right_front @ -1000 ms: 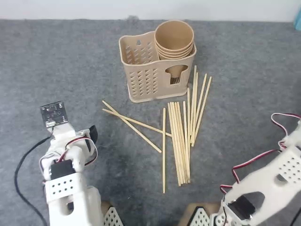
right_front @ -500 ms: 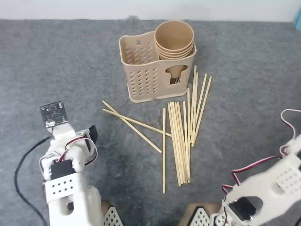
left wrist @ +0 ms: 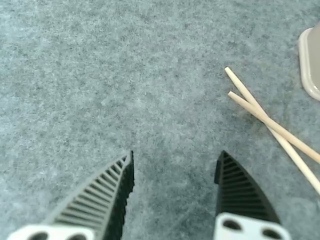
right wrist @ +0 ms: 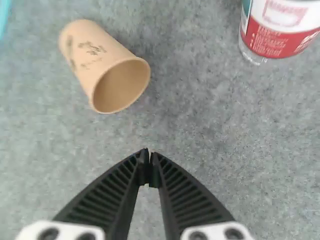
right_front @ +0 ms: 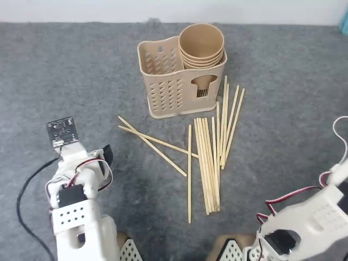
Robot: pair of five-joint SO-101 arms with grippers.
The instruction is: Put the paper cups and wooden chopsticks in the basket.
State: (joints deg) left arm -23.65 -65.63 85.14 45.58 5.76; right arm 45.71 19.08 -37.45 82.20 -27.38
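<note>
Chopsticks (right_front: 209,163) lie scattered on the grey mat (right_front: 65,70) just in front of the basket (right_front: 168,81). None is inside yet, while a stack of paper cups (right_front: 201,43) already sits nested in the compartment on my right arm's side, which I take as that part of the job largely done.

My left gripper (left wrist: 172,170) hangs low over bare mat with its jaws spread wide and nothing between them. It is near the tips of two crossed chopsticks (left wrist: 270,125), and I judge it well placed to start on them.

My right gripper (right wrist: 149,167) has its jaws pressed together on nothing. It points toward a lone paper cup (right wrist: 107,67) tipped on its side, mouth facing the gripper. It would have to open before any grasp.

Beyond that cup, a red-labelled container (right wrist: 277,27) is cut off at the frame edge, and I cannot say what it is. Nor can I place the lone cup relative to the basket, count the stacked cups with confidence, or see the floor of the basket's other compartment.
</note>
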